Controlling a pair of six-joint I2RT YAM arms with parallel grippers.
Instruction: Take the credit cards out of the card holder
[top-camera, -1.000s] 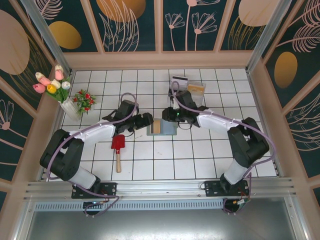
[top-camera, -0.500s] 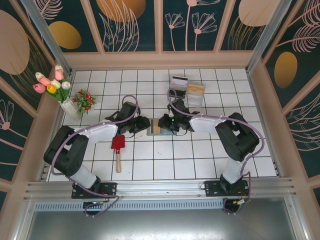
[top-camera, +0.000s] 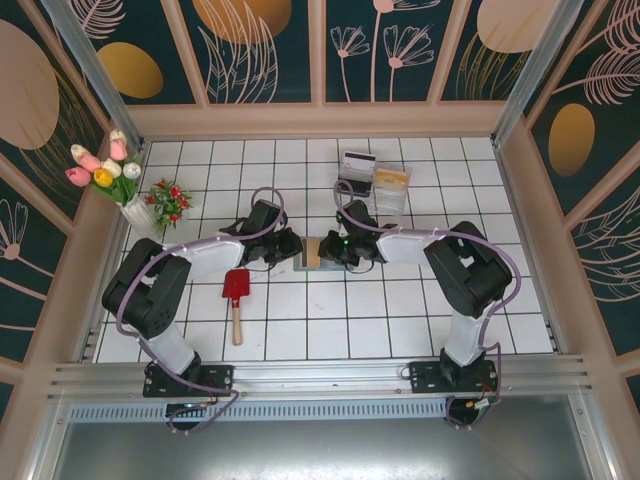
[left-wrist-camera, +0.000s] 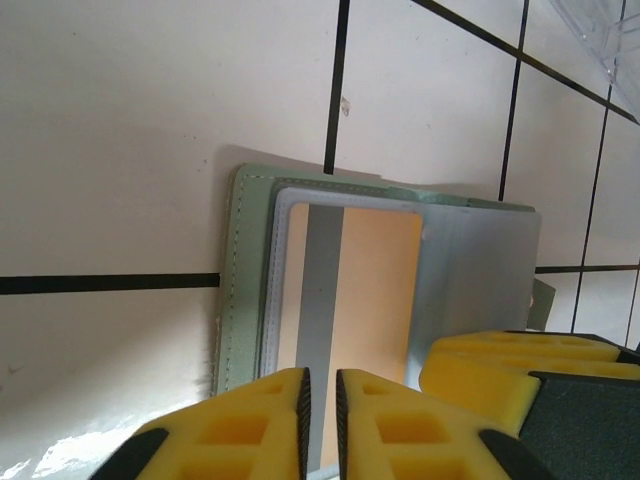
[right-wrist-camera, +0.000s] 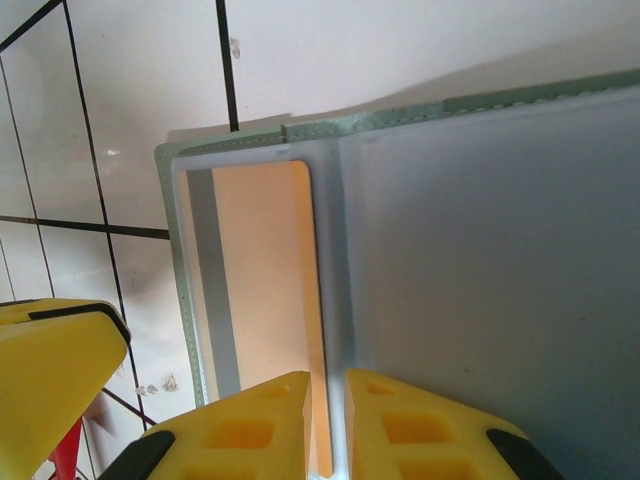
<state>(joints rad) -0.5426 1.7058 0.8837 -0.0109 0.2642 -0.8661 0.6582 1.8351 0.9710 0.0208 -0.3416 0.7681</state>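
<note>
A glossy white-tiled bench (top-camera: 400, 320) with dark grout sits inside teal, leaf-painted wall panels (top-camera: 260, 50) framed in pale wood. At its centre the card holder (top-camera: 345, 262) lies open and flat, with stitched grey-green edging and smooth blue-grey pockets. A matte tan-gold card (left-wrist-camera: 375, 270) with a grey stripe is tucked in a pocket. The left gripper (left-wrist-camera: 320, 385) at 9 o'clock and the right gripper (right-wrist-camera: 330, 385) at 3 o'clock each press yellow pads nearly together. Neither pinches anything.
</note>
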